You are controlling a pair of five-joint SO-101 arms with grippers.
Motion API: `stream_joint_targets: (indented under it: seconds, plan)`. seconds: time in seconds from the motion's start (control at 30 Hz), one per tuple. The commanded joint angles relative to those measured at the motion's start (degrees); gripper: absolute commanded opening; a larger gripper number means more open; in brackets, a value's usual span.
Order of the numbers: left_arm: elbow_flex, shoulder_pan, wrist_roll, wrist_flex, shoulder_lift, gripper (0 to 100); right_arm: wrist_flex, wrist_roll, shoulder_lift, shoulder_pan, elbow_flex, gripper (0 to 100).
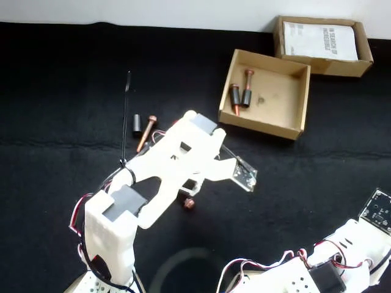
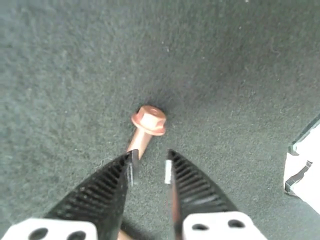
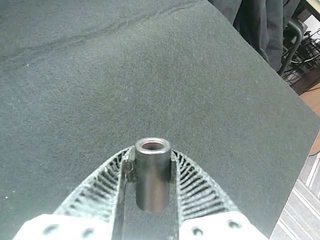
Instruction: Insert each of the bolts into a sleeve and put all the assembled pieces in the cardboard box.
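Left wrist view | left fingers (image 2: 100, 192) narrowly parted over bolt (image 2: 149, 120), head pointing away | right fingers (image 3: 200, 190) clamp sleeve (image 3: 152, 175) lengthwise

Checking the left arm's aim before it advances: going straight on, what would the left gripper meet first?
Most likely the copper bolt, lying on the black mat just ahead of the open left gripper. Depth is unclear, so it might touch the mat first.

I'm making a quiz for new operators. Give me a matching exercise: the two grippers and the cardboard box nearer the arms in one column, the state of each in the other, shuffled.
1 left gripper
2 right gripper
3 cardboard box

A holds two assembled pieces
B shut on a sleeve
C open over a bolt lying on the mat

Pairs: 1-C, 2-B, 3-A
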Motion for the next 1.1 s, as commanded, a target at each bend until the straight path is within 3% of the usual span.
stream_joint_targets:
  seconds: [0.0, 0.6, 0.8, 0.93, 1.07]
  plan:
    - [-0.13, -0.57, 0.09, -1.32, -1.98, 13, -1.10, 0.62, -0.40, -0.31, -0.22, 0.8]
    - [-3.91, -1.19, -0.44, -2.11, 7.25, 13, -3.47, 0.70, 0.13, -0.40, -0.13, 0.8]
    - [-4.62, -1.10, -0.26, -1.76, 9.54, 1, -4.00, 0.62, -0.22, -0.40, -0.13, 0.8]
    - [-4.97, -1.01, 5.80, -2.81, 9.54, 1, -3.74, -0.44, -0.40, -0.48, 0.92, 0.8]
    - [-9.54, -1.19, 12.57, -2.55, 9.54, 1, -3.74, -6.24, -0.40, -1.19, 1.36, 0.8]
